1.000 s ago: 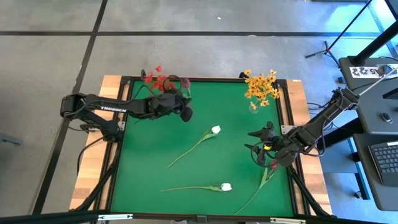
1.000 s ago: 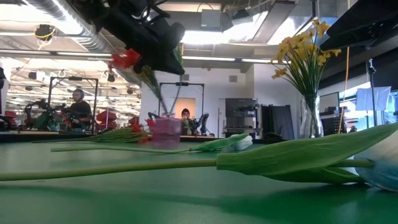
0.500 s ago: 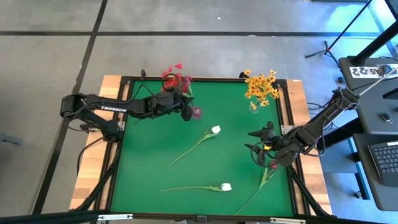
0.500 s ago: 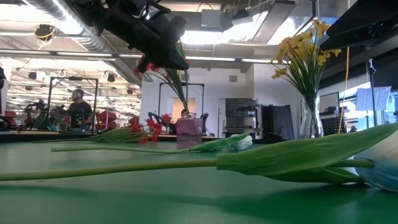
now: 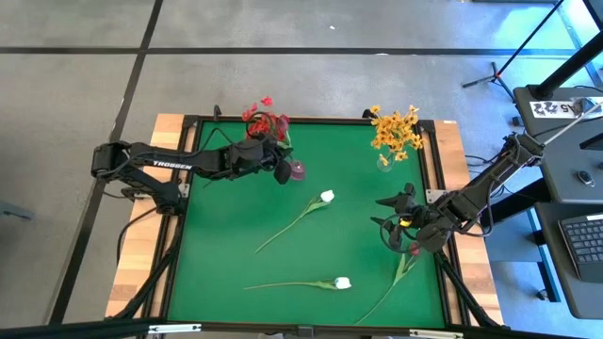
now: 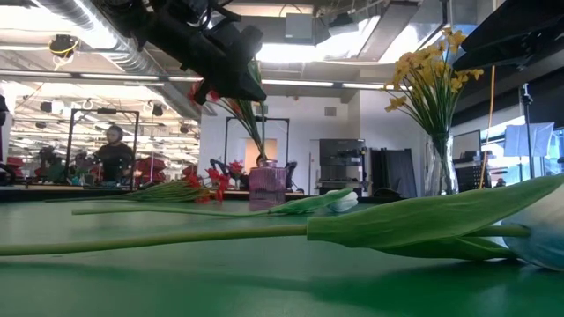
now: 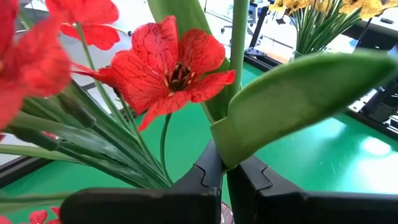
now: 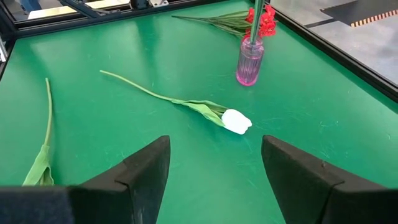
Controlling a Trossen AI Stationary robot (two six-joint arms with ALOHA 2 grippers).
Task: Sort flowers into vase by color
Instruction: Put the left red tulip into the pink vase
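Two tools are over the green counter [image 5: 236, 235]. The left tool [image 5: 280, 169] is near the far edge, left of the middle, with its fingers [image 7: 211, 177] pressed together on a green stem [image 7: 239, 37] with a broad leaf. This stem goes down into the pink vase [image 5: 297, 170], which stands upright just beside the tool. Red flowers [image 5: 264, 120] are at the same tool, and in the left wrist view an open red bloom [image 7: 171, 71] is directly in front of the fingers. More red sprays [image 6: 198, 182] lie flat on the counter behind the vase.

The right tool [image 5: 391, 226] is near the right edge, with its fingers [image 8: 143, 171] spread wide and nothing between them. Just beside it lies a maroon bud [image 5: 413, 250] on a long stem.

One white bud [image 5: 327, 196] lies near the middle of the counter, another white bud [image 5: 343, 282] near the front edge. The yellow flowers [image 5: 396, 132] stand in a clear vase [image 5: 383, 162] at the far right corner.
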